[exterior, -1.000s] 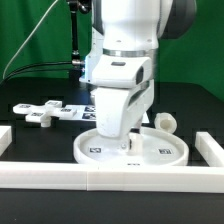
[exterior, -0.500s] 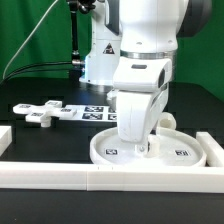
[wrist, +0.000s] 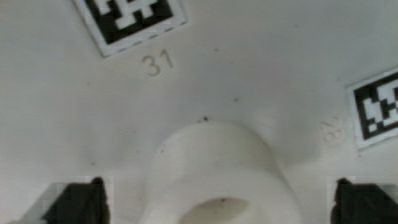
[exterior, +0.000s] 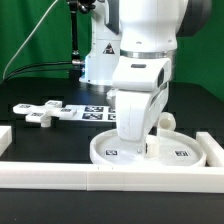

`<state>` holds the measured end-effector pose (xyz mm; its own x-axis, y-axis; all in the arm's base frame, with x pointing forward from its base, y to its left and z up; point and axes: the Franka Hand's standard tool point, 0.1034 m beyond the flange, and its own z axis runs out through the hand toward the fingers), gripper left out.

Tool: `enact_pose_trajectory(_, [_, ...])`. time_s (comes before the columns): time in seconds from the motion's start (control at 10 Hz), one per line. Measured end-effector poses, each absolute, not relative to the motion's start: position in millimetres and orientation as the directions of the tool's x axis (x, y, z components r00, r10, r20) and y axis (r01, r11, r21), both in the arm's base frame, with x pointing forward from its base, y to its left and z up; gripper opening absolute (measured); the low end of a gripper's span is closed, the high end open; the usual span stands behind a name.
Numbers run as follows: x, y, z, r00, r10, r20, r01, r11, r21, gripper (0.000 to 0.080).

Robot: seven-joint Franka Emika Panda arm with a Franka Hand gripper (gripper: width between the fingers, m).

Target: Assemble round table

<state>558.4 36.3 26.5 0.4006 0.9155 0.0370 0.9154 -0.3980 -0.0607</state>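
Observation:
The large round rimmed disc [exterior: 170, 152] lies flat at the front of the table, against the front border bar. My gripper [exterior: 136, 150] reaches down onto its middle. In the wrist view the disc's surface [wrist: 214, 90] fills the picture, with two tags and the number 31. A raised rounded socket [wrist: 222, 165] sits between my gripper's [wrist: 222, 202] two dark fingers [wrist: 79, 202], which stand wide apart and clear of it. The short cylindrical leg [exterior: 168, 120] lies just behind the disc on the exterior view's right. The cross-shaped piece [exterior: 40, 113] lies at the exterior view's left.
The marker board [exterior: 95, 112] lies behind the disc, partly hidden by the arm. Long white border bars run along the front [exterior: 100, 176] and at both sides [exterior: 214, 140]. A green curtain hangs behind.
Between one second and half a second ago the arm and the disc shifted together towards the exterior view's right. Since then my gripper's fingers have opened wider.

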Motion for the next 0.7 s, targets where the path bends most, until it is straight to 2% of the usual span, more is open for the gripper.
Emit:
enact_pose_trajectory(0.2, [546,39,42.7,0.488,0.873,0.024,0.872,-0.486,-0.056,0.0646])
enact_pose_trajectory(0.4, [521,45,61.6,0.640,0.768,0.007,0.768,-0.639,-0.045,0.0649])
enact_pose_trajectory(0.7, [492,77,63.3,0.766,0.642,-0.009,0.642,-0.766,-0.042,0.0649])
